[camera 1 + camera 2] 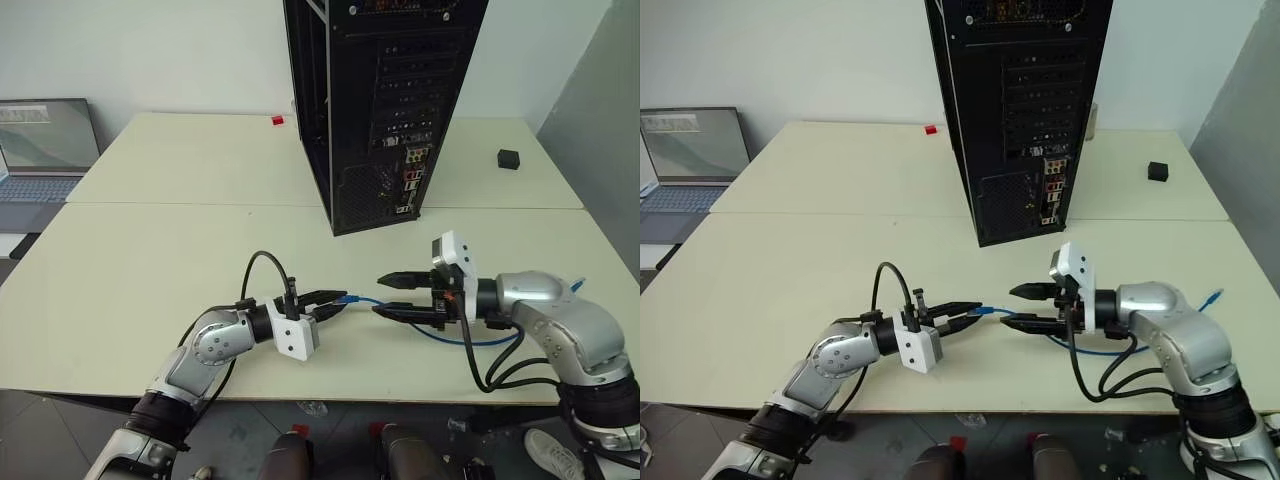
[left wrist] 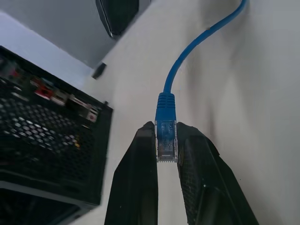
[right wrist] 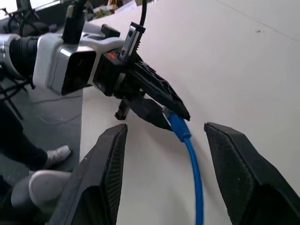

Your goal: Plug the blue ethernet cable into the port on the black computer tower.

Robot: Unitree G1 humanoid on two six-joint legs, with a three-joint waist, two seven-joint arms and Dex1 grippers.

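Two grippers over the table [image 1: 150,280], short of the tower [image 1: 380,100]. Left gripper [image 1: 335,301] pinches the cable [image 2: 197,44] at its plug [image 2: 166,136]; right gripper [image 1: 398,296] gapes, empty, cord running between its fingers. I judge cord limp and light, plug rigid but brittle; best held by plug body.

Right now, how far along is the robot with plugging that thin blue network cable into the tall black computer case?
Done: the thin blue ethernet cable's clear plug is pinched in the left gripper. In hand: the right gripper stands open beside it, its fingers either side of the cord, gripping nothing. Left: the plug is not yet carried to the tall black metal computer tower and pushed into the port among its rear connectors.
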